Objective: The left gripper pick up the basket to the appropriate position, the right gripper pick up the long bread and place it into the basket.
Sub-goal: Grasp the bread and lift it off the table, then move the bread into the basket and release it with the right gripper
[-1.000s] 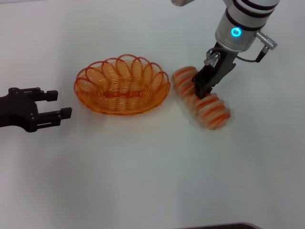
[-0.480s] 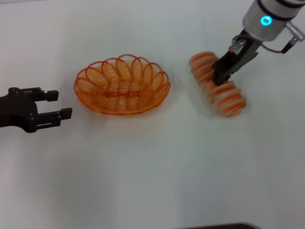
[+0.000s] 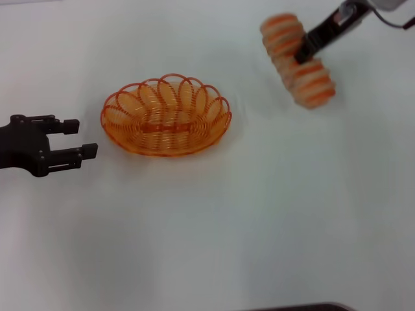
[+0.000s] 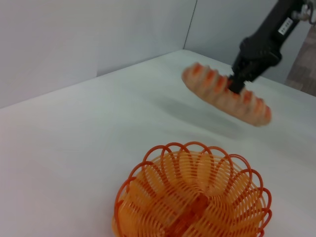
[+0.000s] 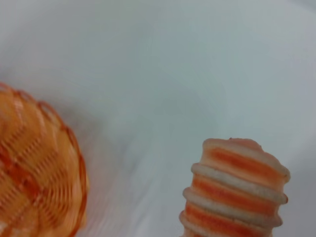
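Tabletop (image 3: 214, 240), plain white, fills the lower half of the head view with nothing standing on it there. At the middle left edge of the frame the left gripper (image 3: 83, 138) reaches in, its two black fingers spread apart and grasping nothing, pointing toward the basket (image 3: 166, 115) and stopping just short of its rim. The basket sits left of centre on the tabletop, an oval of orange wire with a looped, scalloped edge, and nothing lies inside it. In the left wrist view the same basket (image 4: 197, 197) fills the lower middle of the frame, see-through down to its base.

Farther back, in the upper right of the head view, the long bread (image 3: 297, 59) hangs at a slant, cream-tan with orange stripes, well apart from the basket. The right gripper (image 3: 305, 53) comes in from the upper right corner and is clenched on the loaf near its middle. The left wrist view shows this clearly in its upper right: the right gripper (image 4: 238, 83), black with a small white label, pinches the long bread (image 4: 224, 94) from above, and the loaf is lifted off the tabletop with a faint shadow beneath it. In the right wrist view one rounded end of the long bread (image 5: 237, 190) shows at the lower right, and part of the basket (image 5: 34, 173) at the lower left.
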Motion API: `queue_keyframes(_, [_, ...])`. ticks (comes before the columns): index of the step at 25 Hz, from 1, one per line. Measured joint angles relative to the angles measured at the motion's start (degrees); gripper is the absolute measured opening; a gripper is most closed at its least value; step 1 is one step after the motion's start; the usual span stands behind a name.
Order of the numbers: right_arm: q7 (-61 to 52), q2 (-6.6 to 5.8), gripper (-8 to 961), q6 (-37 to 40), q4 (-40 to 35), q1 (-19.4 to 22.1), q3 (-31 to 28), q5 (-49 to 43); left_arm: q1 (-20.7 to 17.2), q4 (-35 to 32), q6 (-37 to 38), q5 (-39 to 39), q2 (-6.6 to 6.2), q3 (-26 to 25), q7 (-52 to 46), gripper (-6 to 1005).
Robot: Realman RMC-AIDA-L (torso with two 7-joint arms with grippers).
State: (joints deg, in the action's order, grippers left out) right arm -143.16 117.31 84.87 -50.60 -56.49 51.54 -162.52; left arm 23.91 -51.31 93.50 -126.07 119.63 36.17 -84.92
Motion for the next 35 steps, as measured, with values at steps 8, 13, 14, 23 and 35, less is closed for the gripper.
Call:
queue_keyframes(8, [11.13, 1.31, 144, -8.04, -1.09, -3.39, -0.69, 4.85, -0.18, -1.16, 1.73, -0.05, 0.05, -0.05, -0.44, 646])
queue_keyframes(13, [20.52, 2.11, 144, -9.64, -1.01, -5.96, -0.19, 9.96, -0.31, -1.16, 2.08, -0.06, 0.11, -0.05, -0.83, 646])
queue_keyframes(14, [22.48, 2.17, 144, -9.15, -0.92, -6.39, 0.6, 11.38, -0.38, -1.16, 2.1, -0.06, 0.13, -0.06, -0.85, 646])
queue_keyframes(23, [33.4, 2.6, 144, -1.9, 0.08, -8.23, 8.77, 16.84, -0.87, -1.16, 2.47, -0.05, 0.25, -0.37, -0.86, 646])
queue_keyframes(35, [38.73, 3.28, 134, -2.27, 10.14, -14.15, 18.39, 17.19, -0.76, -1.15, 3.0, 0.05, 0.27, -0.75, -0.86, 646])
